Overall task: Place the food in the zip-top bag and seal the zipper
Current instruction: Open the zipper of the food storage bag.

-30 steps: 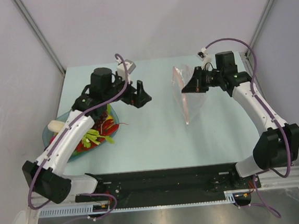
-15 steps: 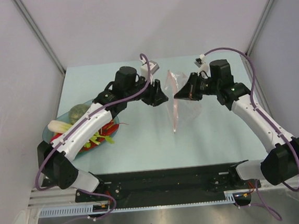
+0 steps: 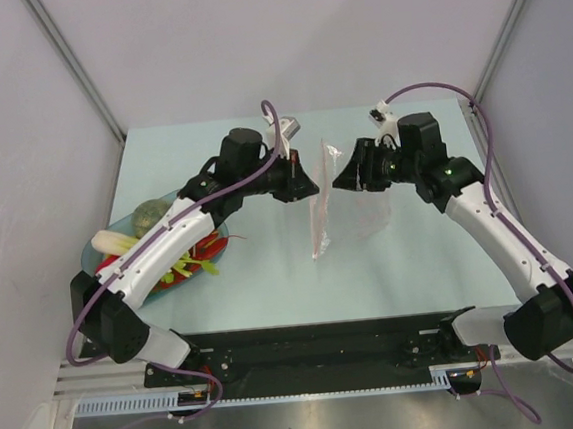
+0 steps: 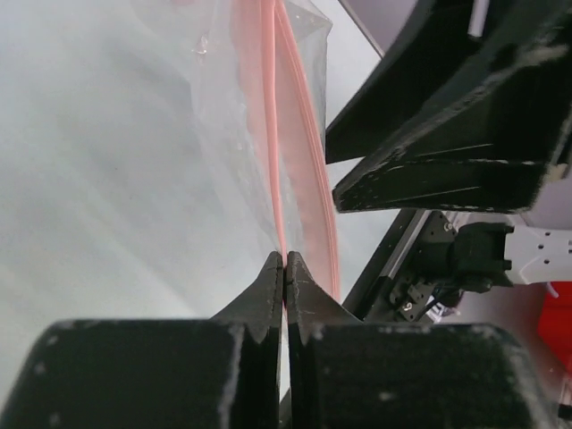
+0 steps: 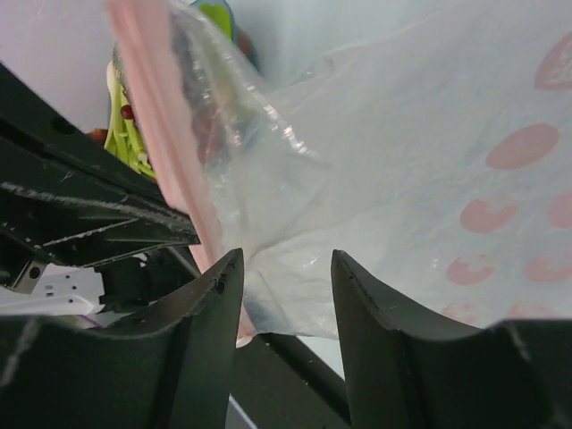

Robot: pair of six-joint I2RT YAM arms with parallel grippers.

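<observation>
Your left hand (image 4: 284, 264) has its fingers pressed together on the zipper (image 4: 268, 134), pinching that pink strip at the bag's mouth. Your right hand (image 5: 280, 268) is spread, with clear film lying in the gap between its fingers but nothing clamped. I read this as setting up to open the mouth. The left pins one lip so the right can take the other and pull the two apart for loading.

From here, largest to smallest. The table (image 3: 273, 286) carries everything but the bag. The zip-top bag (image 3: 355, 214) is held up over mid-table between your two hands, on edge rather than lying flat. Whether its near corner touches the table I cannot tell. The blue-green dish (image 3: 89, 260) lies well to the left of the bag, partly under your left arm. The zipper's long axis runs from the far side toward you, leaning slightly left as it comes nearer. So the mouth faces left toward the dish, and the bag's body trails off to the right. The food (image 3: 198, 257) is all in the dish and none shows in the bag, so I judge loading has not begun.
</observation>
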